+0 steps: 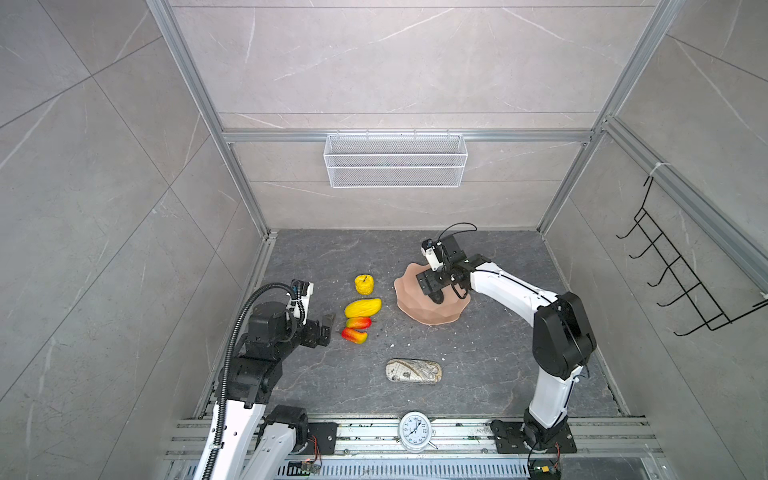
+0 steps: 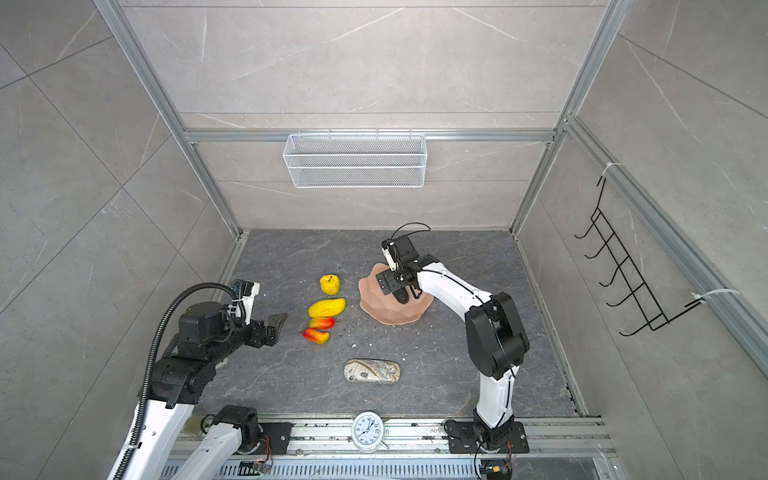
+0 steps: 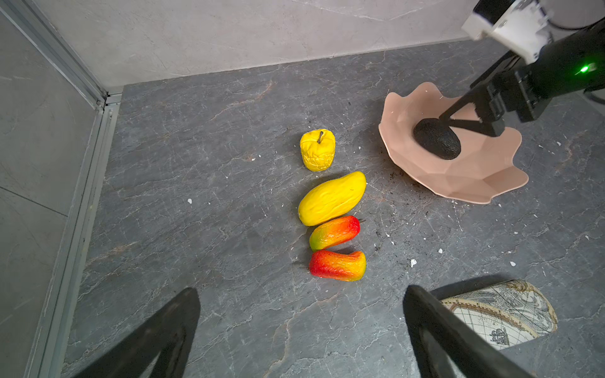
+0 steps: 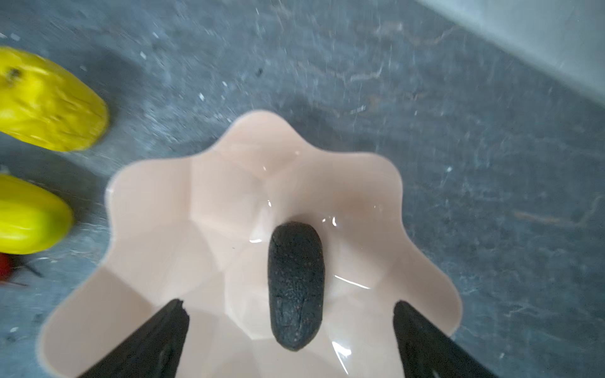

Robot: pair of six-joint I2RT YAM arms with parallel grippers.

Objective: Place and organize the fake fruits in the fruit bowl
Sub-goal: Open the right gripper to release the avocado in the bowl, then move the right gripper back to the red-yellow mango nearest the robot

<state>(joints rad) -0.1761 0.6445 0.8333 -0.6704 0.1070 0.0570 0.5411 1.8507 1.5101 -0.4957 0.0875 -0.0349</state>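
Nearest us a white clock (image 1: 415,431) sits on the front rail, at six o'clock of the counter (image 1: 478,353), with the map-patterned case (image 1: 413,371) just beyond. At two o'clock the fruit bowl (image 1: 419,309) holds the black oval fruit (image 3: 437,139). The right pincer (image 4: 288,305) is spread wide around it, gripping nothing. At ten o'clock a row lies on the counter: round yellow fruit (image 1: 364,285), long yellow fruit (image 1: 363,308), far mango-like fruit (image 1: 359,323), near mango-like fruit (image 1: 354,335). At nine o'clock the left pincer (image 3: 301,291) gapes wide, empty.

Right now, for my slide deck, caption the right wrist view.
Open right gripper over the black fruit lying in the bowl.
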